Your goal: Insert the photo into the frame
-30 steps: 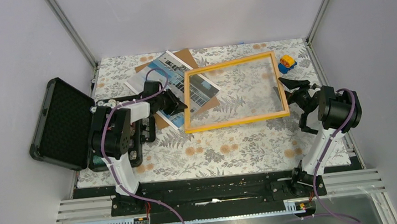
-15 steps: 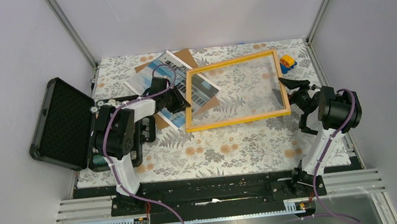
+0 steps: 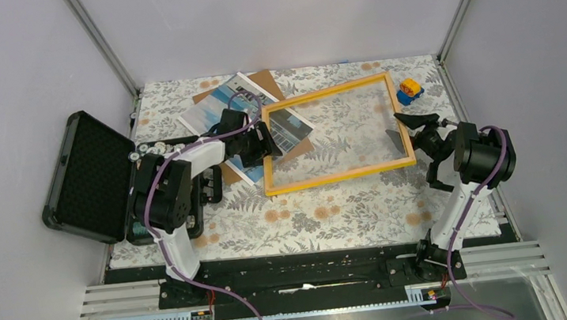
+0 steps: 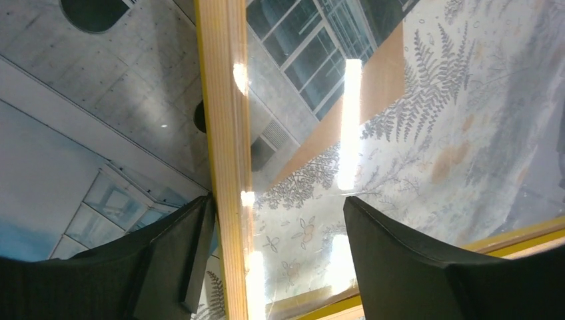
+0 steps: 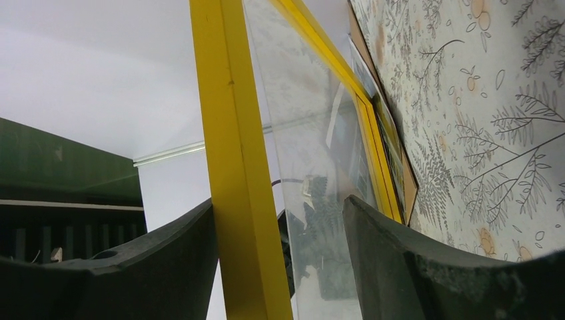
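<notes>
1. Your frame (image 4: pixel 226 133), with yellow rails and a clear pane, lies skewed mid-table. Its left rail overlaps the photo (image 4: pixel 86 100), and its far right corner is near a toy (image 3: pixel 410 89).
2. Your left gripper (image 4: pixel 276 203) is spread wide astride the left rail, one finger touching it.
3. Your right gripper (image 5: pixel 278 207) likewise straddles the right rail.
4. The photo lies face up on a brown board (image 3: pixel 264 78), showing building and sky.

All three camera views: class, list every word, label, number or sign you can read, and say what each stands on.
None: no text can be read in any view.
The photo shows only sky and a windowed building, with no lettering.
The frame, the black case and the small toy show no legible marks.
</notes>
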{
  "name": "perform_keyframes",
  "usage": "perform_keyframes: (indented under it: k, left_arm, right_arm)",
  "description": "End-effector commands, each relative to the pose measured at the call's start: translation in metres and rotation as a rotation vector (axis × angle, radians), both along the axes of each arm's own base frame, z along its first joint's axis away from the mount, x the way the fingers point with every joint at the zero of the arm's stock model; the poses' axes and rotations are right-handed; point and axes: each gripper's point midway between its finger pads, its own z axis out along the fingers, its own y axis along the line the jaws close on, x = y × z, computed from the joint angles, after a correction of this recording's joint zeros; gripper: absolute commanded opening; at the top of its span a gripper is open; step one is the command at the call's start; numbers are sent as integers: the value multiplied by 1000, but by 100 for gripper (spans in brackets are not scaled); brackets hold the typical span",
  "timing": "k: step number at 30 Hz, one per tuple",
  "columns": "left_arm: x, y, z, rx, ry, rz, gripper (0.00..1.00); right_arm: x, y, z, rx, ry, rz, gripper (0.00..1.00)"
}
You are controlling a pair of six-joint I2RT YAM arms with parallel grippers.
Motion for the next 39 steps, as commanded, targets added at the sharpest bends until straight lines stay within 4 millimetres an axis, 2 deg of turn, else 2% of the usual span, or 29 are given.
perform_keyframes:
  k: [1,6,8,12,21,28,31,35,39]
  left_arm:
    - [4,-9,52,-86,-101,-43,78]
    - [8,1,76,-102,-150,-30,89]
    - [8,4,80,-107,-153,-28,90]
    - [10,15,72,-86,-146,3,88]
    - [12,18,58,-81,-121,24,87]
    - [15,15,70,-107,-147,21,84]
    - [16,14,66,-111,-135,17,85]
    - [17,16,63,-105,-132,23,85]
    - [19,24,68,-87,-154,47,85]
  right_arm:
    - [-4,14,28,-74,-171,90,71]
    - [-3,14,26,-74,-171,96,73]
    - [-2,14,26,-77,-175,101,73]
    - [-1,14,24,-80,-173,108,68]
    - [3,14,21,-74,-169,111,67]
    - [7,22,27,-62,-179,134,60]
    - [9,24,28,-57,-180,137,57]
    - [8,25,31,-55,-183,137,48]
    - [8,24,34,-52,-188,137,35]
